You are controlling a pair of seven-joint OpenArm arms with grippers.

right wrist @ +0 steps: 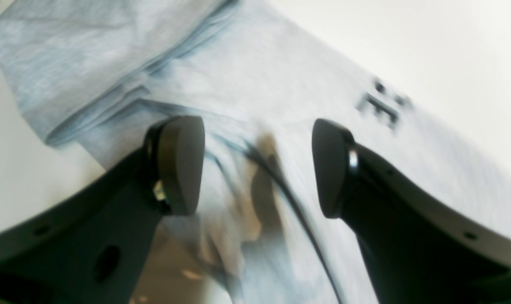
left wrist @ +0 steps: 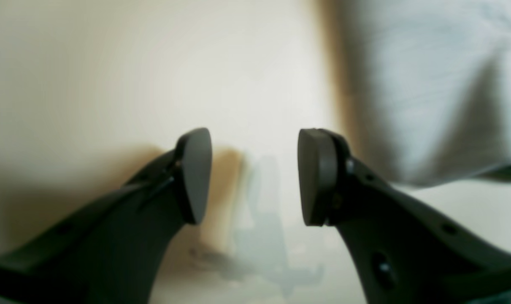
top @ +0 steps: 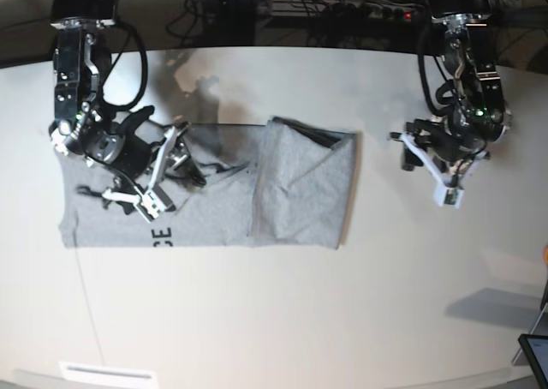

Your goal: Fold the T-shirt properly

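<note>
Left wrist view: left gripper (left wrist: 255,177) stands wide, empty, over the pale glossy table (left wrist: 112,76); the heather-grey cotton T-shirt (left wrist: 432,84) lies apart at upper right.

Right wrist view: right gripper (right wrist: 259,169) spread wide above rumpled shirt cloth, gripping nothing.

Base view: shirt partly folded, on the table between both arms.

Parted right claw (right wrist: 258,166) above grey T-shirt (right wrist: 259,76).
</note>
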